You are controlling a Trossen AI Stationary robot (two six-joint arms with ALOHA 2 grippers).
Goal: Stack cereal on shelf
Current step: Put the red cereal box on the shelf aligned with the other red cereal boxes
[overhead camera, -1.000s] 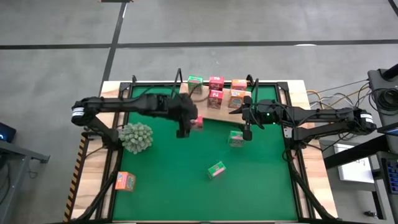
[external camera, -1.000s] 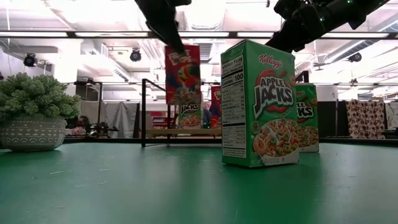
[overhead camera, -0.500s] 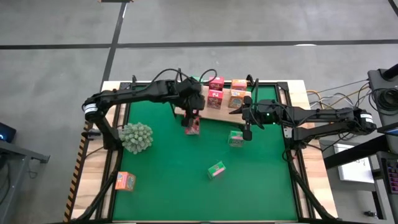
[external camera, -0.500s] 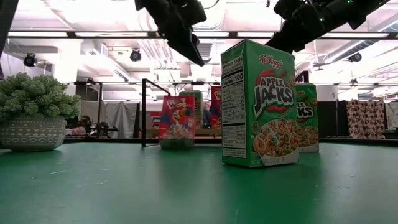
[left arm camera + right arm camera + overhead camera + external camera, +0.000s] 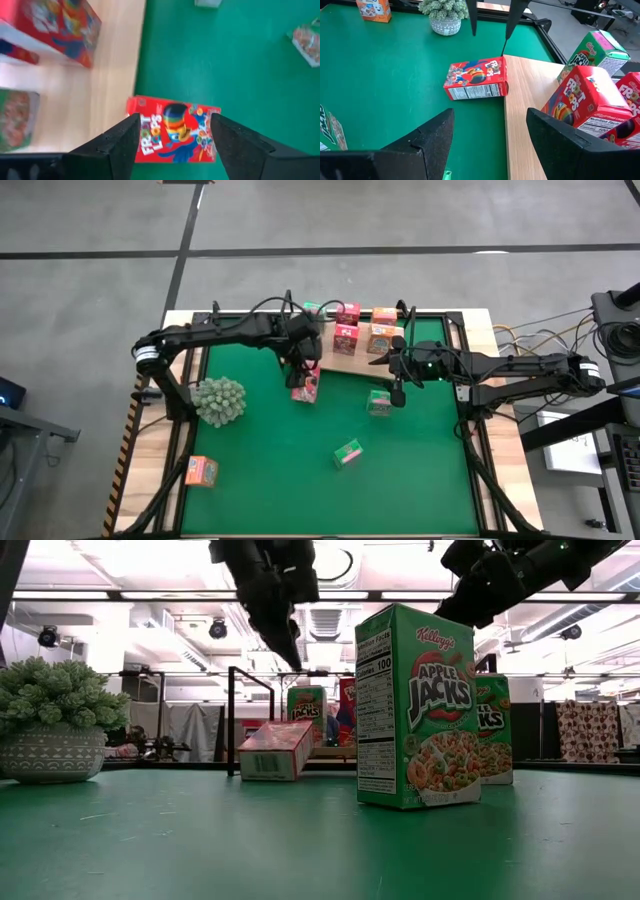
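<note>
While both arms' fingers gape empty, the Froot Loops box [image 5: 476, 79] lies tilted beside Apple Jacks [image 5: 417, 707].

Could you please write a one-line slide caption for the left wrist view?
Open left hand above a red cereal box leaning on the shelf's edge.

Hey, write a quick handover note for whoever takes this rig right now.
Left gripper: open, above a Froot Loops box leaning from the mat onto the shelf's edge.
Right gripper: open, by an Apple Jacks box on the mat.
Done: five boxes on the shelf.
Left: those two, another Apple Jacks box mid-mat, and an orange box far left of it.
</note>
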